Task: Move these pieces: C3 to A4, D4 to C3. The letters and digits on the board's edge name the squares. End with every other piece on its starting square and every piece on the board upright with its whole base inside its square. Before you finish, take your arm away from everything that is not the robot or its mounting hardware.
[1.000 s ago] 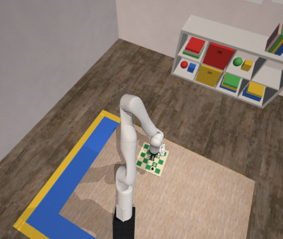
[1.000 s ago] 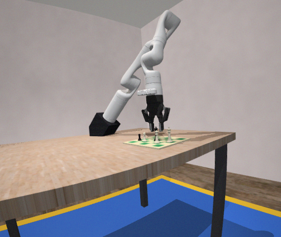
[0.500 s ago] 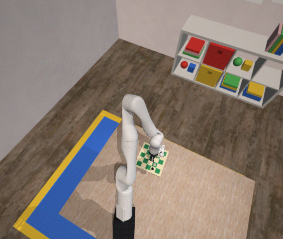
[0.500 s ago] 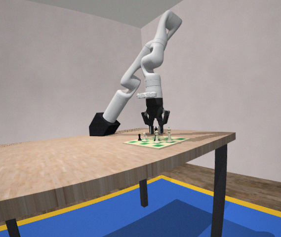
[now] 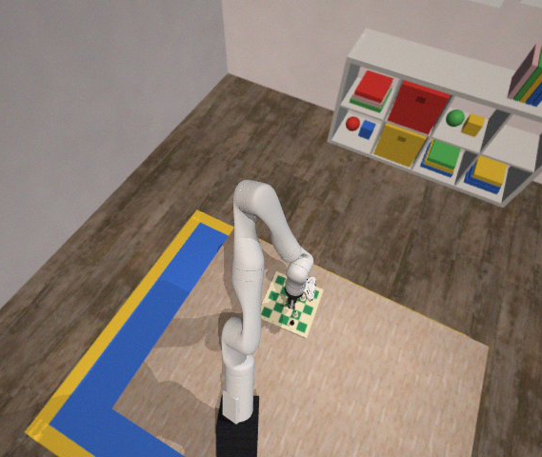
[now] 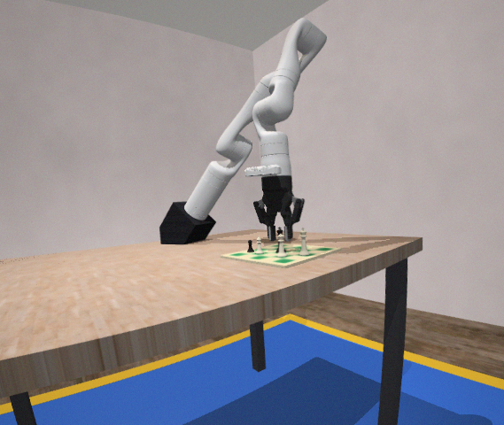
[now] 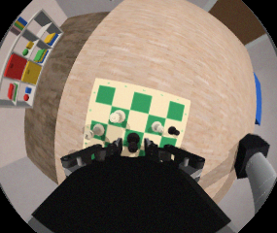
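The light wooden tabletop point(image 6: 105, 292) is carrying the green-and-cream chessboard point(image 6: 260, 258). The black two-finger gripper point(image 6: 279, 235) is hanging partly open, empty, straddling a black chess piece point(image 7: 133, 142) standing on the chessboard; its square cannot be read.

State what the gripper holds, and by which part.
Nothing held: the gripper is open, its fingers straddling the black piece's top without closing on it.
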Robot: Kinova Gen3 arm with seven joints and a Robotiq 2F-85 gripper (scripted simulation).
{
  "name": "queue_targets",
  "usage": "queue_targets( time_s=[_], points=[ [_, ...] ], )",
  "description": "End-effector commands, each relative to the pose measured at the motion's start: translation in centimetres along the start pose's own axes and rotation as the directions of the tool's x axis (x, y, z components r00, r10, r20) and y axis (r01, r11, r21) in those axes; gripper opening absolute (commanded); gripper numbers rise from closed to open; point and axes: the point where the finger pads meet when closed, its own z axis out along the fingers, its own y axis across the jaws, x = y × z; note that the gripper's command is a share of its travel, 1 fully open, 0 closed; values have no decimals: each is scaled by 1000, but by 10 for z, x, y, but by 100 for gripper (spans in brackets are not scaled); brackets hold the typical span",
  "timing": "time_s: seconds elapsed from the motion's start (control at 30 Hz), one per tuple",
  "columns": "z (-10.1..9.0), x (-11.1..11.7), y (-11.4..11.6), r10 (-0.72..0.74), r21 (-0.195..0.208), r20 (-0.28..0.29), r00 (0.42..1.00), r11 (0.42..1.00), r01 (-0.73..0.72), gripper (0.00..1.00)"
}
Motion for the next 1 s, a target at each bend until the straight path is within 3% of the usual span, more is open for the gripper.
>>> queue_targets(
  time_s=[0.0,0.53,0.57,0.97],
  points=[
    [0,0,0,0,1,-1,1000,1000,0,41],
    [0,0,0,0,1,-1,1000,1000,0,41],
    [0,0,0,0,1,-1,1000,1000,0,0],
    [0,0,0,0,1,-1,1000,1000,0,0]
  ],
)
